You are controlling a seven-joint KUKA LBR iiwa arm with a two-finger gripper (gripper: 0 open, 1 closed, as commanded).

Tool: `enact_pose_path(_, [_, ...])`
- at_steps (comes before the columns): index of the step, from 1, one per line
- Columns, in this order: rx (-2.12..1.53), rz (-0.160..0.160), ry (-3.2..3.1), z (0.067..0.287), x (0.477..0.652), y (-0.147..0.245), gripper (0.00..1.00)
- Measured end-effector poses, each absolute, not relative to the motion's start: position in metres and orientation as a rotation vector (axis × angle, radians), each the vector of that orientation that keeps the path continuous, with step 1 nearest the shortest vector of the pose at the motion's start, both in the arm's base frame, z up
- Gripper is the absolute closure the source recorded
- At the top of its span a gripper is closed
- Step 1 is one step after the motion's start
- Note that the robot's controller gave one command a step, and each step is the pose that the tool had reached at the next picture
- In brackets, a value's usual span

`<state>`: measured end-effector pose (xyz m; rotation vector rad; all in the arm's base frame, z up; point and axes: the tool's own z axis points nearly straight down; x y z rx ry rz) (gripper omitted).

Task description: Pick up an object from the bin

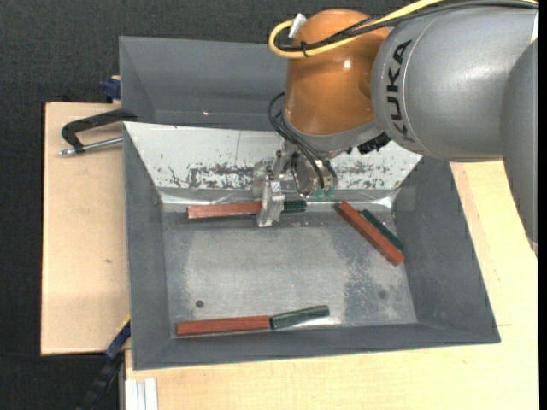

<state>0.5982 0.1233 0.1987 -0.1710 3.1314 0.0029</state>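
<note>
Near wall of the bin [145,254]: a long thin stick [224,324], red-brown along most of its length with a dark green end, lies flat along the foot of this wall. I judge it slid down the slope and came to rest in the crease.

Right side, farther in: a second red and green stick [372,231] lies on a slant. Its far end points towards the middle of the back wall and its near end towards the right wall. It is well apart from the first one.

Foot of the far wall: the third stick [224,212] is the one I take as the task's thing, because the end effector [278,196] is down right at it. It lies flat in the crease where the floor meets the back wall, left of centre.

Long axis of the third stick: it runs left to right, parallel to the back wall. The red part points left and a short green part shows just right of the end effector.

End effector: it is low over the join of red and green, under the orange cover [329,75]. I cannot tell how far open it is, nor whether it has hold of the stick.

Why this placing: in my judgement, coming down across the stick's narrow width near the join suits a thin bar pressed against a wall. The wall leaves little room on the far side.
</note>
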Motion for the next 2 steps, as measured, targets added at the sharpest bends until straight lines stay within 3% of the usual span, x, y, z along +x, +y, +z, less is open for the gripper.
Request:
enact_pose_path(1, [-0.17,0.003,3.132,0.199,0.598,0.123,1.0])
enact_pose_path(2, [-0.474,0.003,3.106,0.222,0.592,0.115,1.0])
